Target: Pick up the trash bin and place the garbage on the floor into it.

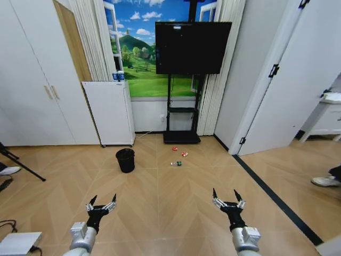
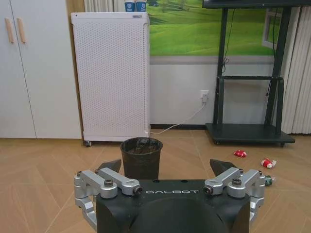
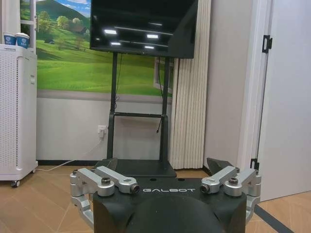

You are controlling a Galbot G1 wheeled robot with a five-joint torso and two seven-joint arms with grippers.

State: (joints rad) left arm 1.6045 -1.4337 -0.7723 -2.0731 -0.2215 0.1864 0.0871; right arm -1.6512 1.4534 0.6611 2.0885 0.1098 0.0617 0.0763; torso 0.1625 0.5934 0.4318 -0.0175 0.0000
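The black mesh trash bin (image 1: pixel 126 160) stands upright on the chevron wood floor (image 1: pixel 176 208), in front of the white perforated appliance (image 1: pixel 109 112). The garbage lies to its right: two red-and-white scraps (image 1: pixel 175 149) (image 1: pixel 184 154) and a small green-and-white bottle-like piece (image 1: pixel 176 164). My left gripper (image 1: pixel 102 202) and right gripper (image 1: pixel 227 196) hover low at the near edge, both open and holding nothing, well short of the bin. In the left wrist view the trash bin (image 2: pixel 141 158) sits straight ahead between the fingers, with a scrap (image 2: pixel 240 153) beyond.
A TV stand (image 1: pixel 182 136) with a black screen stands behind the garbage. White cabinets (image 1: pixel 37 80) line the left wall and a door (image 1: pixel 298 80) the right. A dark border strip (image 1: pixel 272 194) crosses the floor. A person's shoe (image 1: pixel 325 181) shows at the right.
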